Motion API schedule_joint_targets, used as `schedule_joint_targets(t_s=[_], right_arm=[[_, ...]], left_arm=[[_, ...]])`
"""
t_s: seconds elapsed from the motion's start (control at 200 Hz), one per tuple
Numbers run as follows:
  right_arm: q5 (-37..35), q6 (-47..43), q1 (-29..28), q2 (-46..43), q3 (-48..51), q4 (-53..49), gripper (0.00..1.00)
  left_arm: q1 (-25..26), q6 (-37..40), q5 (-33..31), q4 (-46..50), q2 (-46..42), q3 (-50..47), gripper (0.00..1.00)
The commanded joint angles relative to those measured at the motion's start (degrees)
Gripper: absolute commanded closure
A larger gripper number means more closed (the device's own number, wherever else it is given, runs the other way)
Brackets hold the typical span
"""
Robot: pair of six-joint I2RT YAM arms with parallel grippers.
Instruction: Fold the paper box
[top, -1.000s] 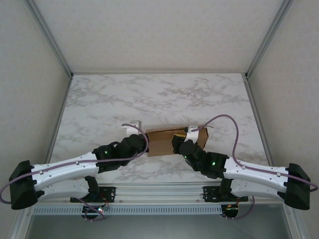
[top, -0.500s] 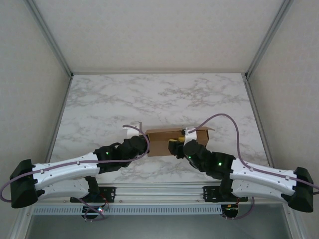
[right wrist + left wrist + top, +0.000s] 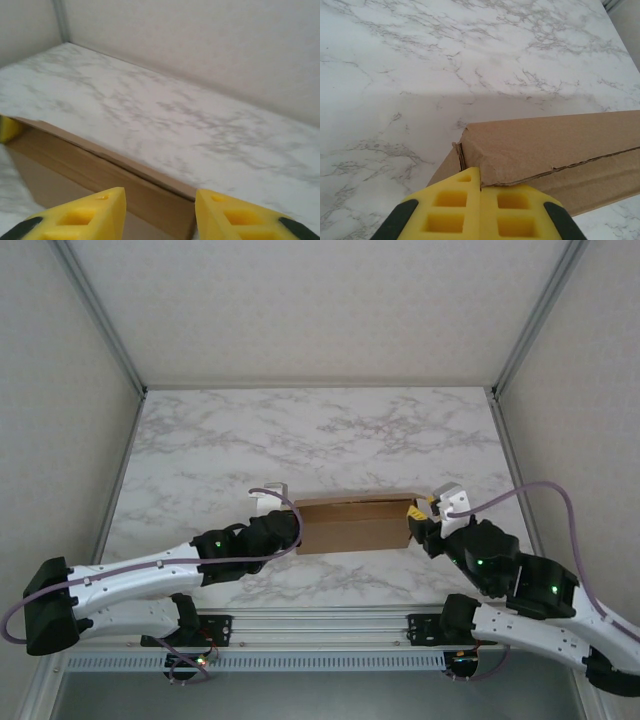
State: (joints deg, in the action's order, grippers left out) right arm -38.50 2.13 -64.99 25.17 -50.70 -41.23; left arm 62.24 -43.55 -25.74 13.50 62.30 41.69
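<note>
paper box (image 3: 355, 523): brown cardboard, matt, rough at cut edges
table (image 3: 300, 430): marble-patterned, smooth
finger pads (image 3: 455, 210): yellow, matt plastic

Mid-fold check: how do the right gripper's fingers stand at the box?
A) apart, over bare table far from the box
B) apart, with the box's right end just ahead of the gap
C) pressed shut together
B: in the right wrist view, the right gripper has its yellow fingers apart, and the box ends just ahead of the gap between them.

Paper box (image 3: 355, 524) between left gripper (image 3: 293, 525), right gripper (image 3: 415, 512)
</note>
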Motion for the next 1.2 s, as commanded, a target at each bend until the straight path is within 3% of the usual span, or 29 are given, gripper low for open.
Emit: schedule_joint_targets(t_s=[0.0,0.13,0.23,0.315,0.486,0.601,0.811,1.192], right_arm=[[-2.71,-17.46,3.77,2.23,-2.84,-2.90,0.57],[3.25,-27.33,6.67,9.07,-8.09,-13.36,0.50],[7.22,-34.80,11.68,10.07,-8.85,-12.65,0.42],[17.91,-40.01,18.19,10.67,-9.12,-13.42,0.27],[35.48,-48.42,33.25,18.43,-11.28,-15.77,0.16],[48.36,-51.22,40.36,24.26,-15.45,-16.94,0.09],[56.79,-55.46,40.02,37.29,-22.88,-20.31,0.02],[57.51,-54.25,33.92,53.55,-27.30,-20.63,0.01]], left_arm=[[0.85,0.76,2.10,7.44,1.51,0.23,1.00],[0.81,2.18,2.50,6.48,1.50,-0.03,1.00],[0.88,3.40,2.67,5.95,1.96,0.06,1.00],[0.87,4.14,2.92,5.45,2.12,0.27,1.00],[0.91,5.86,3.06,5.20,1.35,0.37,1.00],[0.95,7.03,2.84,4.97,1.16,0.06,1.00],[0.92,7.78,3.21,3.87,0.65,-1.02,1.00],[0.94,8.38,3.50,2.53,1.77,-0.85,1.00]])
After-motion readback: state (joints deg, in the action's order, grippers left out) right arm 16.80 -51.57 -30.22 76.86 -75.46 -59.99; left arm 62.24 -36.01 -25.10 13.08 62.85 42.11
